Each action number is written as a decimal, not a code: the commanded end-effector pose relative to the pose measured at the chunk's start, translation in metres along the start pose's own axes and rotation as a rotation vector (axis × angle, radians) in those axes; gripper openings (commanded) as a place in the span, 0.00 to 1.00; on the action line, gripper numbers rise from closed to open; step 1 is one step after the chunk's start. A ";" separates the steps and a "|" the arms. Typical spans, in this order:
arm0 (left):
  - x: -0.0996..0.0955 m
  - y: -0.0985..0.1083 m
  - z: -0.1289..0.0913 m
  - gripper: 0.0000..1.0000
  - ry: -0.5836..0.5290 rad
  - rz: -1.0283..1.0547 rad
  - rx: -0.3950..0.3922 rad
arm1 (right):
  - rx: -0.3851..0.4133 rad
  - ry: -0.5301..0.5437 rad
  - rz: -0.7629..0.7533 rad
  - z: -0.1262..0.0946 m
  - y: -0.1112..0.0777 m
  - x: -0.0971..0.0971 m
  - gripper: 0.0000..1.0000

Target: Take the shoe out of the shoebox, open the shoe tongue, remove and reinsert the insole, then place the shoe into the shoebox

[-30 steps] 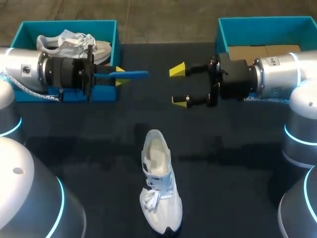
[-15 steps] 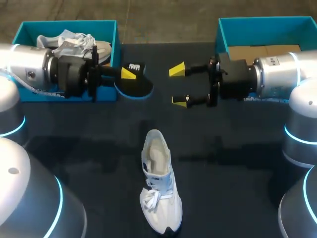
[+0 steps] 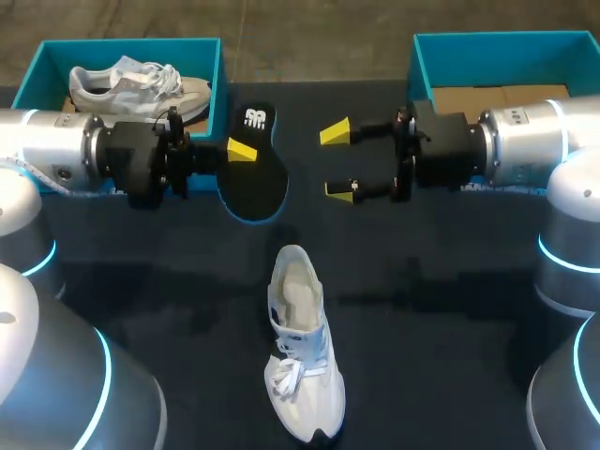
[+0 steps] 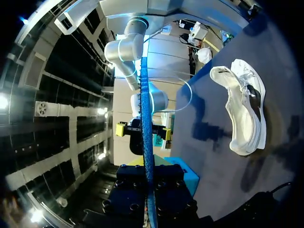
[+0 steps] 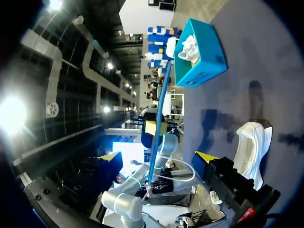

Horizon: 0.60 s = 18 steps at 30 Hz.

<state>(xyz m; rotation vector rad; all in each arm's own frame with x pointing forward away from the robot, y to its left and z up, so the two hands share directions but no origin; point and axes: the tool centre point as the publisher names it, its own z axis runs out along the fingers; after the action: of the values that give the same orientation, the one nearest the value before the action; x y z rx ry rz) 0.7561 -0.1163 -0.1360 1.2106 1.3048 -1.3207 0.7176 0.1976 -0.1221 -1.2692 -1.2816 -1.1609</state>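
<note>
Sitting nearest us, at six o'clock on the table, the white shoe stands upright, toe toward six, laces loose, mouth gaping, ready, I'd say, to take its insole back. At eleven o'clock from it, the left gripper is clamped on the black, blue-edged insole, holding it aloft. At one o'clock the right gripper waits, fingers wide apart, probably to take the insole from the left. Farthest back, the left shoebox holds a second shoe, and the right shoebox holds none.
</note>
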 end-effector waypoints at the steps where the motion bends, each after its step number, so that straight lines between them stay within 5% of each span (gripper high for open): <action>1: 0.001 0.003 0.000 0.00 0.017 0.004 -0.015 | -0.003 -0.002 0.001 0.002 0.000 0.000 1.00; 18: 0.004 0.020 0.003 0.00 0.007 0.247 -0.057 | -0.003 0.011 -0.008 0.003 0.000 0.001 1.00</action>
<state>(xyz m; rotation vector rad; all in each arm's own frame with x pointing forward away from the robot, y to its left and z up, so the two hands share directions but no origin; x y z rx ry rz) 0.7721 -0.1145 -0.1395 1.2939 1.1552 -1.0963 0.7173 0.1977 -0.1219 -1.2669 -1.2816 -1.1633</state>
